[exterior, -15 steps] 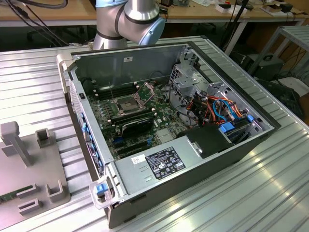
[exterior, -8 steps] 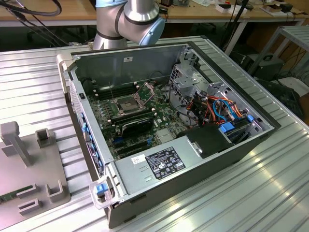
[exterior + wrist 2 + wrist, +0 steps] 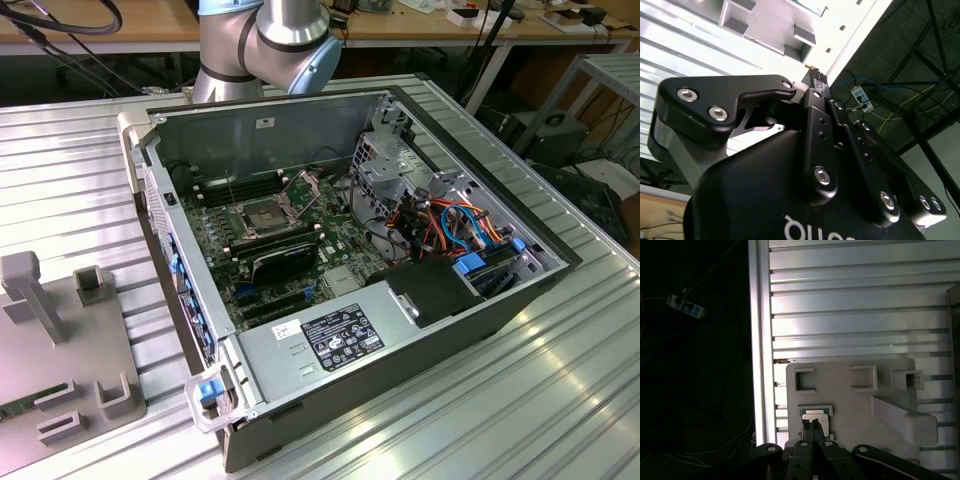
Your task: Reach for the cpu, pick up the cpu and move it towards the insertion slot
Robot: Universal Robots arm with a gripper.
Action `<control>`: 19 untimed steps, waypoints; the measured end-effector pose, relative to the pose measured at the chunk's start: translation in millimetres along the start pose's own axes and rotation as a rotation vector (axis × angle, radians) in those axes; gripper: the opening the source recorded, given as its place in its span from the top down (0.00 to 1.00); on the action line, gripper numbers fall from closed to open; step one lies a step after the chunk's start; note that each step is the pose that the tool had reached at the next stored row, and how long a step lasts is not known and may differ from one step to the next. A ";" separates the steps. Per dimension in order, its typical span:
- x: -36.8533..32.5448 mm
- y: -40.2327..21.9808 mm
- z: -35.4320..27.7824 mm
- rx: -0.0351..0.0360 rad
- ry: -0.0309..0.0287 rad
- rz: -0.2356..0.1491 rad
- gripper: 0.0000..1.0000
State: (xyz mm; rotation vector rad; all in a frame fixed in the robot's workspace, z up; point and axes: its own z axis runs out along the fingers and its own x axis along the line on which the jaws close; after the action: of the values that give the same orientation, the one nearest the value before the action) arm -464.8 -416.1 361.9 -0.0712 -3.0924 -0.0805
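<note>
I see the gripper [image 3: 810,425] pointing down over the grey holder plate [image 3: 850,405], fingertips pinched together with nothing between them. The cpu [image 3: 816,413] lies flat in a recess on that plate, right by the fingertips. The insertion slot [image 3: 262,215] sits inside the open computer case [image 3: 250,130].

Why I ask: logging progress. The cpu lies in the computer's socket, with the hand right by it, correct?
No. The first wrist view shows the cpu in a recess of the grey plate, not in the socket; the hand is right by it.
</note>
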 end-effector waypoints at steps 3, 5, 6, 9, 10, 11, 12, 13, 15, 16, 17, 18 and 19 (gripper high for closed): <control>0.0 0.0 0.0 0.0000 0.0000 0.000 0.89; 0.1 0.0 0.0 0.0000 0.0001 0.000 0.89; 0.1 0.0 0.0 0.0001 0.0001 0.000 0.89; 0.2 0.0 0.1 0.0000 0.0000 0.000 0.71; 0.2 0.0 0.1 0.0001 0.0000 0.000 0.71; 0.2 0.0 0.0 0.0001 0.0000 0.000 0.58; 0.2 0.0 0.1 0.0000 0.0000 0.000 0.58; 0.2 0.0 0.1 0.0000 0.0000 0.000 0.58; 0.3 0.0 0.1 0.0000 0.0000 -0.001 0.47; 0.4 0.0 0.4 0.0002 0.0002 -0.003 0.40; 0.9 0.0 1.7 0.0004 0.0004 -0.010 0.35; 1.5 0.0 2.7 0.0007 0.0008 -0.016 0.35; 1.6 -0.2 4.1 0.0012 0.0013 -0.025 0.28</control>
State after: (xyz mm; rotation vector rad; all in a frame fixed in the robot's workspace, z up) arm -466.6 -416.0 357.8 -0.0327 -3.0924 -0.0796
